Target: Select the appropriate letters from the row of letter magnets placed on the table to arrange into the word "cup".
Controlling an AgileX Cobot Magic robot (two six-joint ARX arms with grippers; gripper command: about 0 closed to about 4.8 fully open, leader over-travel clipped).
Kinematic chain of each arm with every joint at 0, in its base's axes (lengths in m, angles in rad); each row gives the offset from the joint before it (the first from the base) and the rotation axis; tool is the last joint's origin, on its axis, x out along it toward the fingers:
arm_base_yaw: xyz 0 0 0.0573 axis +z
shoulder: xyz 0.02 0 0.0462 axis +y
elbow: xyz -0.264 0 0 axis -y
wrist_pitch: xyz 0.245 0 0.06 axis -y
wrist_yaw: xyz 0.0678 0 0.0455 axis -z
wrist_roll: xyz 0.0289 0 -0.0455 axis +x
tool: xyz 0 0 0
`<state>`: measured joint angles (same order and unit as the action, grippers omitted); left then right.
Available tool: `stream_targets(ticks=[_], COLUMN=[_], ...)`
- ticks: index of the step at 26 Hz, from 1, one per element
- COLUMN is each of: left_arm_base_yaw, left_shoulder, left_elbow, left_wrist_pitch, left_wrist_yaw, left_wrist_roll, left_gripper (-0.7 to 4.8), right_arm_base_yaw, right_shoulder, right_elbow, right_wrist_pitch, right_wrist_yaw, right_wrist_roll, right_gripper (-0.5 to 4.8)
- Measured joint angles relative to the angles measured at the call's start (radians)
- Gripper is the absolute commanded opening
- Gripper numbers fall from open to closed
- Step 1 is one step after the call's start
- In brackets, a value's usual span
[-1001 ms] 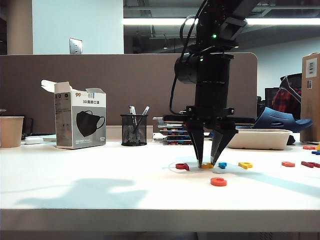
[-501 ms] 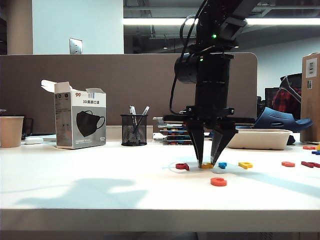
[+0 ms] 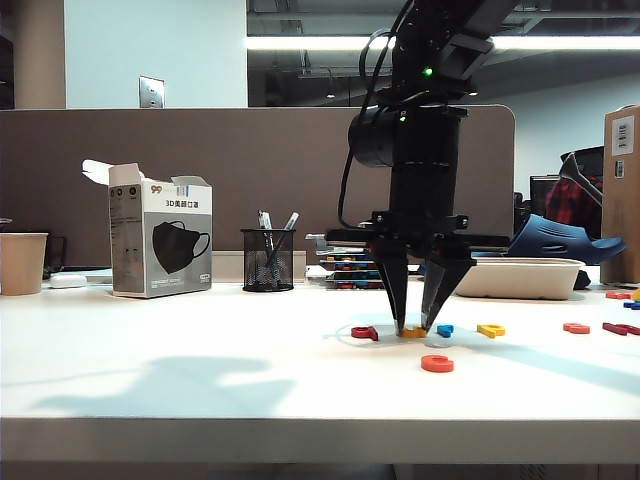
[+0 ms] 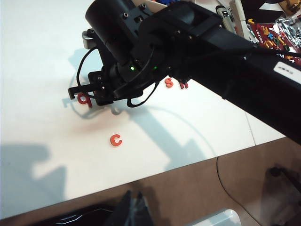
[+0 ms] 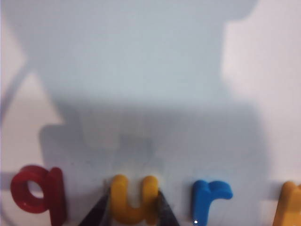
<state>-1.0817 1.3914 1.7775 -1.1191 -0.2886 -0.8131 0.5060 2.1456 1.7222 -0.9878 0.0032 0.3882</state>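
My right gripper (image 3: 414,326) points straight down on the row of letter magnets on the white table (image 3: 200,370). Its two fingertips (image 5: 96,214) press the sides of a yellow "u" (image 5: 133,200), which lies flat on the table. In the row, a dark red letter (image 5: 37,193) lies on one side of the "u" and a blue "r" (image 5: 209,195) on the other, with another yellow letter (image 3: 490,330) beyond the "r". The orange-red "c" (image 3: 437,363) lies alone in front of the row. My left gripper (image 4: 136,207) hangs shut off the table's front edge, holding nothing.
A mask box (image 3: 160,240), a mesh pen holder (image 3: 267,258) and a paper cup (image 3: 22,262) stand at the back left. A white tray (image 3: 520,277) sits behind the row. More red letters (image 3: 576,328) lie at the far right.
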Motion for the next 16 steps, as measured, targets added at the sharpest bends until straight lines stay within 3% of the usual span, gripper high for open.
stream_targets(ticks=[16], left_arm_base_yaw=[0.0], left_shoulder=[0.0], left_elbow=[0.0], left_wrist_pitch=[0.0], left_wrist_yaw=[0.0], left_wrist_roll=[0.0], left_gripper=[-0.05], right_arm_base_yaw=[0.0], right_shoulder=[-0.106], right_elbow=[0.0], right_wrist_pitch=[-0.013], right_wrist_yaw=[-0.004], right_wrist_roll=[-0.016], right_gripper=[1.06])
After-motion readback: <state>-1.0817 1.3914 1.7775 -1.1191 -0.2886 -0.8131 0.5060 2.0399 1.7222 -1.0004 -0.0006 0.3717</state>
